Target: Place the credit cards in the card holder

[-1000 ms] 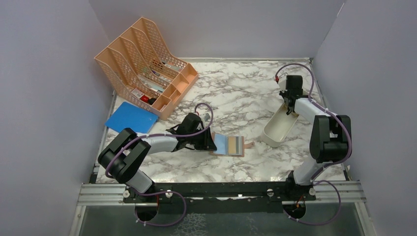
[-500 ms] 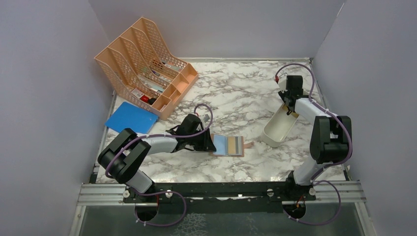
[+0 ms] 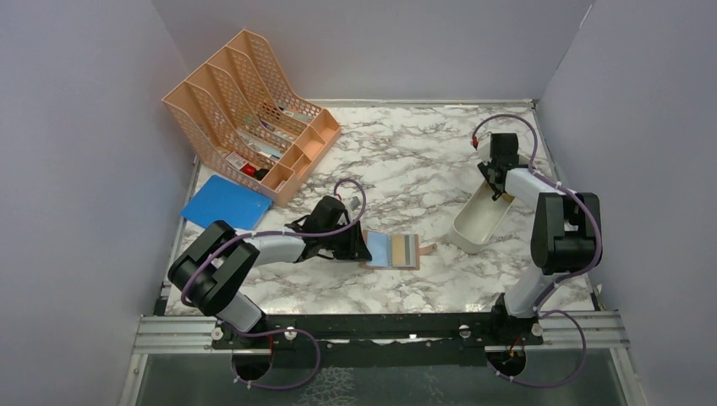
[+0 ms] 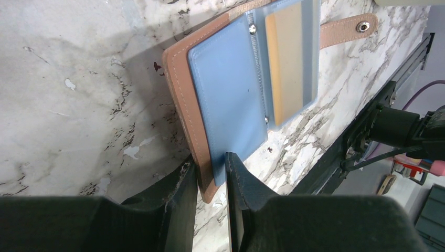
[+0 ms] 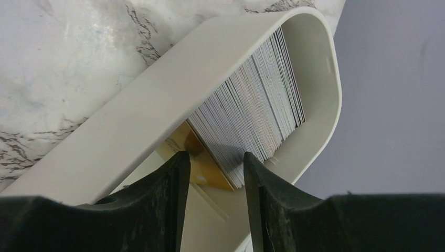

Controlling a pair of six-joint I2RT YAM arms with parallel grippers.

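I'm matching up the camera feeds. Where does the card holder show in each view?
Top external: the card holder lies open at centre, just right of the left hand.
Left wrist: it fills the upper middle, with its near edge pinched between the hand's fingers.
Right wrist: not in it.
Shared landmark: the marble table, seen in all three views.

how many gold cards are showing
2: one gold card in the pinkish-tan leather card holder, one in the white oblong plastic tray beside the whitish card stack; more may be hidden.
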